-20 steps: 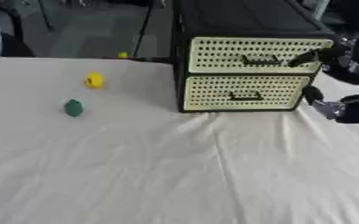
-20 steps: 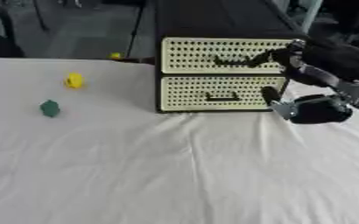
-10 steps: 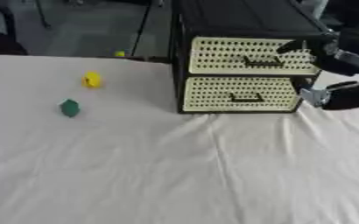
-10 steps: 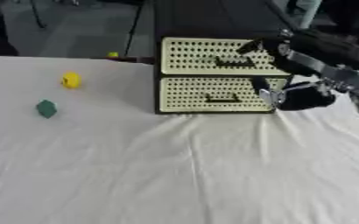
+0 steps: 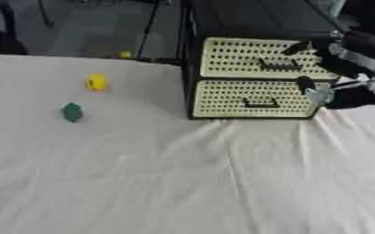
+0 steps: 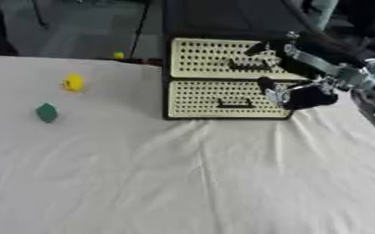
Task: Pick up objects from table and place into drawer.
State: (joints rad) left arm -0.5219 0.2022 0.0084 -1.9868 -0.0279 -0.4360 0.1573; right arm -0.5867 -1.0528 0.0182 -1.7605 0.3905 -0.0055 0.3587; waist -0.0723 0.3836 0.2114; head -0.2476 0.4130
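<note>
**Right hand at the drawer fronts; both objects lie well to its left**

The near part of the scene is taken up by a table (image 5: pixel 183 183) covered with a wrinkled white cloth.

Farther back, the right hand (image 6: pixel 302 93) is seen in front of the right end of the drawer unit (image 6: pixel 227 77), a black cabinet with two cream perforated fronts. The fingers (image 6: pixel 264 84) are spread rather than closed, and nothing is held in them. One dark fingertip is set against the right part of the lower drawer (image 6: pixel 222 99); another is raised against the right part of the upper drawer (image 6: pixel 222 58). Whether the handles are touched cannot be told. Both drawers are shut.

Well to the left of the fingers, a green object (image 5: pixel 72 112) is found on the cloth. A yellow object (image 5: pixel 95 82) lies just beyond it, slightly nearer the cabinet, apart from it.

The left hand is not shown.
</note>
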